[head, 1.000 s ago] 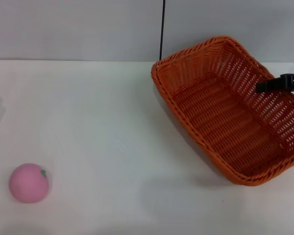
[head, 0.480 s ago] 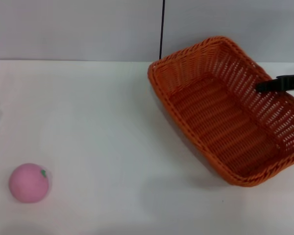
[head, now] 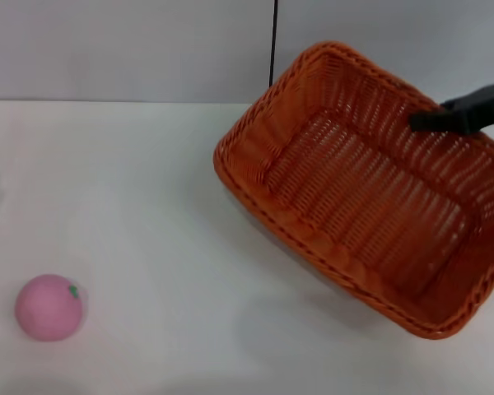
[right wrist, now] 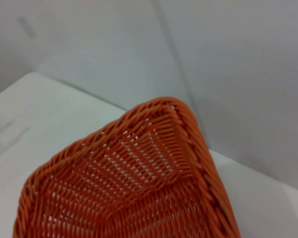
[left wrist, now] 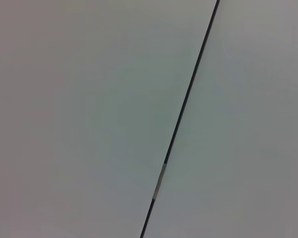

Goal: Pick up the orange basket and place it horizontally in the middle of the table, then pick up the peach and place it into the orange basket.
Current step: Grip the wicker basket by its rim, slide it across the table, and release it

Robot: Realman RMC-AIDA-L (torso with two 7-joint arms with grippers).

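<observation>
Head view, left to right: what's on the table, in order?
the peach → the orange basket → the right pincer, reaching in from the right edge at the basket's far-right rim. All over the table.

Only a small part of the robot shows, in the head view: the right gripper point(head: 432, 120), a matte black, slim bar-like piece tapering to a blunt rounded tip, with a thicker, blockier black section behind it running off the frame edge (a stepped outline where the two sections meet). Surface looks plain and dark, plastic or rubber-like; no visible cables, screws, labels or markings. Finger separation cannot be made out. Neither wrist view shows any of the robot's own parts, and the left arm does not appear in any view.
</observation>
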